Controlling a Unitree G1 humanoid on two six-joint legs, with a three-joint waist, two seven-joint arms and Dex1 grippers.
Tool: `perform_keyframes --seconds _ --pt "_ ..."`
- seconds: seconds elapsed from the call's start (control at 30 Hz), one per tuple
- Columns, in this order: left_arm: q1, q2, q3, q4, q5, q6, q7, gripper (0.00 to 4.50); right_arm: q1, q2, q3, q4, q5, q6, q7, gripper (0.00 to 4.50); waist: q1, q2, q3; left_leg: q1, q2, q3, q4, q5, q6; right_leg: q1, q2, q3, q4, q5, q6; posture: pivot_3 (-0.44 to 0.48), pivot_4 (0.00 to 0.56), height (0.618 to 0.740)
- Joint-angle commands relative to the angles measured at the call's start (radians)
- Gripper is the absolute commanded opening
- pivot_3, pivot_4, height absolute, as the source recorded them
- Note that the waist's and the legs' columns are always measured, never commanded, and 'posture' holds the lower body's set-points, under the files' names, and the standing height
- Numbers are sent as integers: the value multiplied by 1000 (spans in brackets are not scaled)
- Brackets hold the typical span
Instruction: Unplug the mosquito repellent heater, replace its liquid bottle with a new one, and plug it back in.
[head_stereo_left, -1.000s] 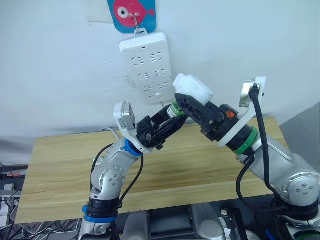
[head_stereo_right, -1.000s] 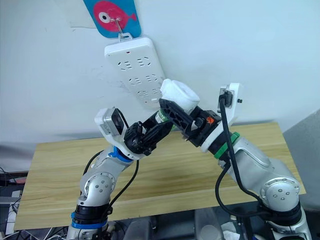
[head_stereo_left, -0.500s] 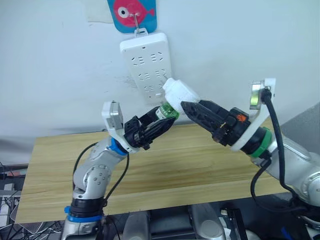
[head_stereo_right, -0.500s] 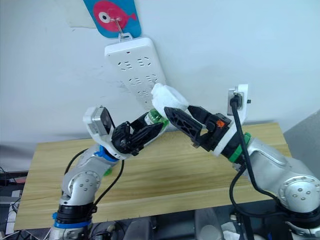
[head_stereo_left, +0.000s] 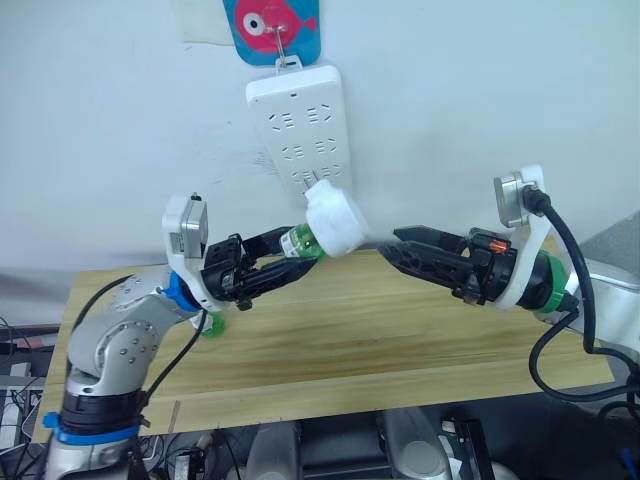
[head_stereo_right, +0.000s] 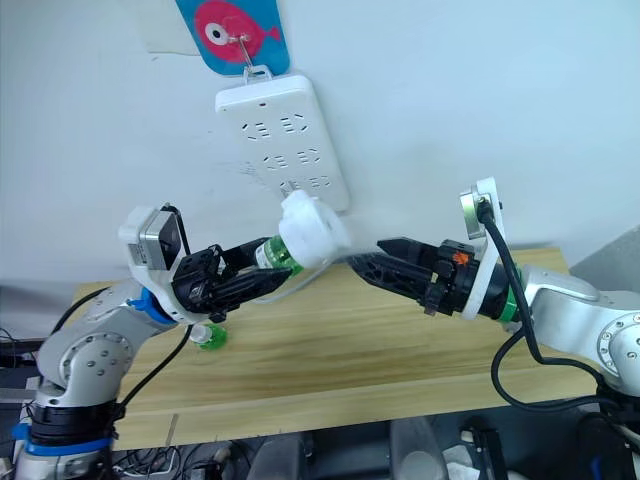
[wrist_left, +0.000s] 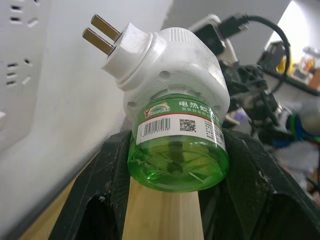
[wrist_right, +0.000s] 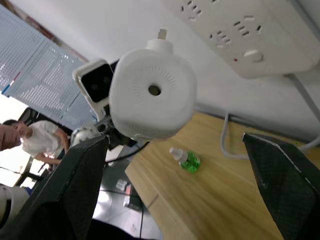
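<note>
The white mosquito repellent heater (head_stereo_left: 331, 221) hangs in the air just below the power strip (head_stereo_left: 298, 125), its two prongs (wrist_left: 100, 32) free and pointing at the wall. A green liquid bottle (wrist_left: 176, 150) is fitted into its underside. My left gripper (head_stereo_left: 285, 255) is shut on that bottle, one black finger on each side. My right gripper (head_stereo_left: 392, 245) is open a short way to the heater's right, facing its round vent hole (wrist_right: 154, 90) without touching it. Another small green bottle (head_stereo_right: 207, 335) with a pale top stands on the table; I cannot tell cap from wick.
The wooden table (head_stereo_left: 400, 340) runs along the white wall. The power strip hangs from a hook on a fish sticker (head_stereo_left: 275, 25), and its cable (wrist_right: 225, 137) drops to the tabletop. A person (wrist_right: 25, 140) shows far off in the right wrist view.
My right gripper has let go of the heater and drawn back to the right. My left arm has carried bottle and heater leftward, and the bottle on the table now shows.
</note>
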Motion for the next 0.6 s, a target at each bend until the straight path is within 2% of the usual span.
perform_keyframes --seconds 0.03,0.27,0.6 --pt "5 37 23 -41 -34 22 -49 2346 -34 -22 5 19 65 47 43 4461 4 0 0 0 0 0 0 0 0 0 0 0 0 0 0 -224 302 740" --pt "10 58 26 -45 -14 24 -72 2346 -108 -43 65 127 91 174 116 4461 8 0 0 0 0 0 0 0 0 0 0 0 -1 0 0 -210 314 740" --pt "2 74 -8 -53 39 37 -76 2346 -231 10 120 309 91 345 235 4461 8 0 0 -1 0 0 -3 0 0 0 0 -1 -4 0 0 -197 313 740"
